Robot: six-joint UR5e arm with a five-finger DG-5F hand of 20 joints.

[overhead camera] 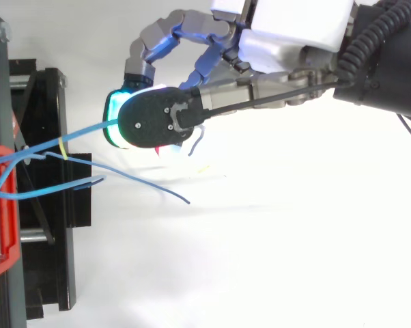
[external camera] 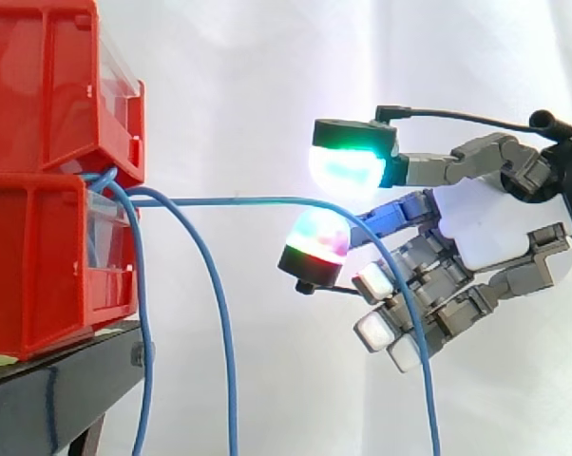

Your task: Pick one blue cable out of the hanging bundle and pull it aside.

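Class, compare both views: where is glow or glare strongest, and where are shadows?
Side view: the pads on the hand glow green and pink, the brightest spots against the evenly lit white curtain; the pinched blue cable casts no visible shadow. Top view: cyan glow rims one pad; the white ground below is washed out, with only faint shading.

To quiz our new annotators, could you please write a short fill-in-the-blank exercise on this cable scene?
The stacked bins are ___. The stand beneath them is ___. The hand holds one ___ cable stretched nearly level from the bins. The other cables hang ___.
Missing words: red; black; blue; down.
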